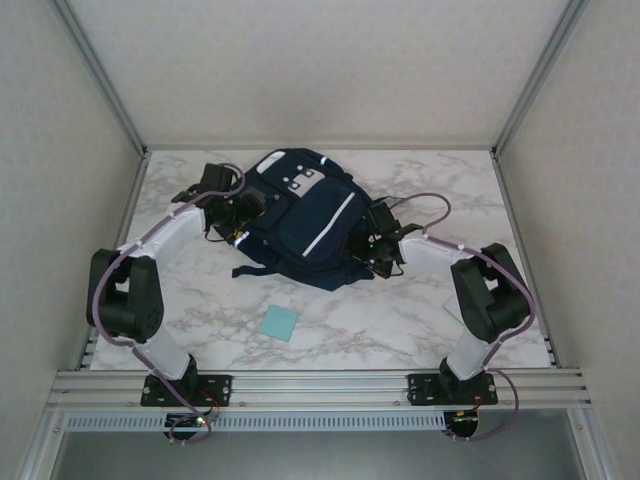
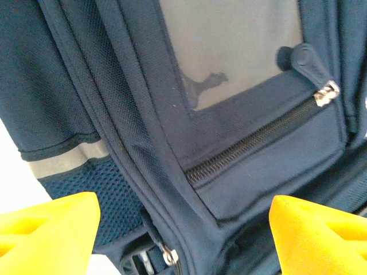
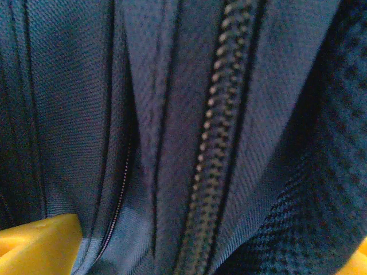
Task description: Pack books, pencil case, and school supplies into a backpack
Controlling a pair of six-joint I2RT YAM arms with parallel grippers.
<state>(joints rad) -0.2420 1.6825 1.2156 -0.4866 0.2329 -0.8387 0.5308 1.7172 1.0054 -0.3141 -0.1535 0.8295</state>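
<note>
**Both claws spread wide at the backpack's sides**

The navy backpack is seen lying flat at the middle of the marble table, front face up, with a white stripe and a grey patch on top.

The left gripper is set against the backpack's left side. In the left wrist view its yellow fingertips are seen far apart at the bottom corners. The jaws are held wide open with nothing clamped between them. Beyond them the backpack's pocket zipper and a reflective band are shown.

The right gripper is placed at the backpack's right side, near its lower corner. In the right wrist view one yellow pad is seen at the bottom left and the other at the far bottom right, so these jaws are spread open too. Dark blue fabric and a closed zipper line are seen very close. Whether the fingers touch the fabric cannot be told.

The small light-blue square pad is seen flat on the table on the backpack's near side, well apart from it and from both grippers.
</note>
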